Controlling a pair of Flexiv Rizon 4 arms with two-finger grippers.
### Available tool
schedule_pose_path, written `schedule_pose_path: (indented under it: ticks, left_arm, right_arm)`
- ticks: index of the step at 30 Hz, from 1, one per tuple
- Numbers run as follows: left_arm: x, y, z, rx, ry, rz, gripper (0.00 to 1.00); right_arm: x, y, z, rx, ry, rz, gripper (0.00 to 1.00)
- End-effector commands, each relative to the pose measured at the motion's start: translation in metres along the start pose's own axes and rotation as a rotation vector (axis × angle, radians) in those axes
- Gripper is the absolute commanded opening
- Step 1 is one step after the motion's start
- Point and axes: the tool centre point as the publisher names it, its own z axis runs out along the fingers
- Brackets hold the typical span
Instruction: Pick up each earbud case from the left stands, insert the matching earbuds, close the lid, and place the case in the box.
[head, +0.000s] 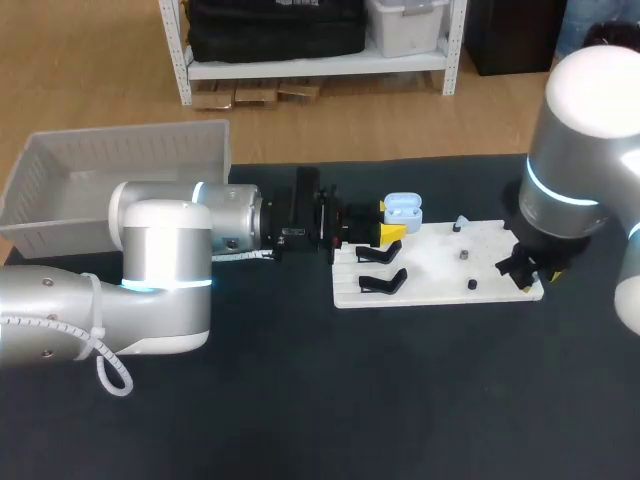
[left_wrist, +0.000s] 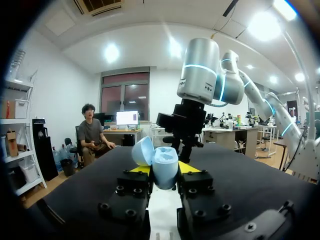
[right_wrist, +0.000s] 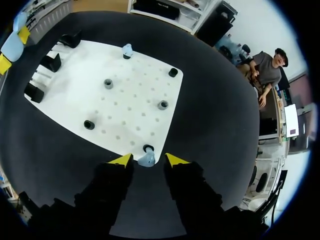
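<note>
My left gripper (head: 385, 232) is shut on a light blue earbud case (head: 402, 209) and holds it above the left end of the white board (head: 440, 270). The case (left_wrist: 165, 169) sits between the yellow tips with its lid (left_wrist: 142, 151) open. My right gripper (right_wrist: 148, 160) is open at the board's near right corner. Its tips stand on either side of a pale blue earbud (right_wrist: 146, 160) on a peg, with small gaps. A second earbud (right_wrist: 127, 50) sits on a far peg. Beside the left arm is the pale box (head: 120, 150).
Black case stands (head: 380, 283) line the board's left end, and two of them show nothing on them. Several bare dark pegs (right_wrist: 108, 83) dot the board. The dark table spreads wide in front of the board.
</note>
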Motion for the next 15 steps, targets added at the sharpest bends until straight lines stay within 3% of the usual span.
schedule_pose_path:
  ticks: [1, 15]
  left_arm:
    - [0.0008, 0.0003, 0.0002, -0.001, -0.003, 0.001, 0.00]
    - [0.0008, 0.0003, 0.0002, -0.001, -0.003, 0.001, 0.00]
  right_arm:
    - [0.0006, 0.0006, 0.0019, 0.012, -0.004, 0.000, 0.34]
    - [-0.0009, 0.0011, 0.0032, 0.014, -0.001, 0.008, 0.15]
